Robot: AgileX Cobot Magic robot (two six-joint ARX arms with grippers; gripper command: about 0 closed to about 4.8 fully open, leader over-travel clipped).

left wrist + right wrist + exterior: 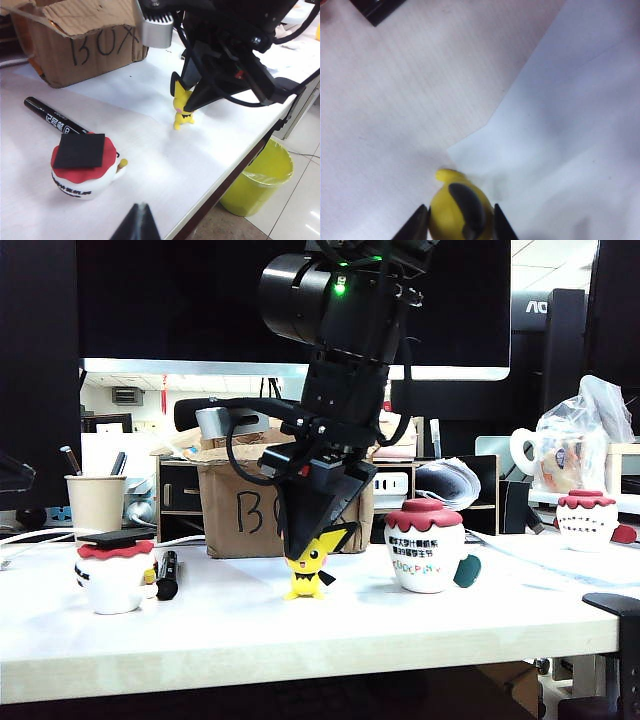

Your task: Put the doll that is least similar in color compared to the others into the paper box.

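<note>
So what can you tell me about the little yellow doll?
The yellow doll is a small, glossy, plastic-looking figure with pointed black-edged ears, a pink cheek and a dark mark at the neck. It stands upright on the white table, in front of the cardboard box. The right end effector reaches down over it, one finger at each side of its head.

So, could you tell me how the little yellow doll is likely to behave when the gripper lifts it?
The doll looks like rigid moulded plastic, so it probably won't squash between the right gripper fingers. Being small, it is likely light. Its glossy, rounded head could slip or twist, and the narrow feet suggest it tips easily if nudged.
</note>
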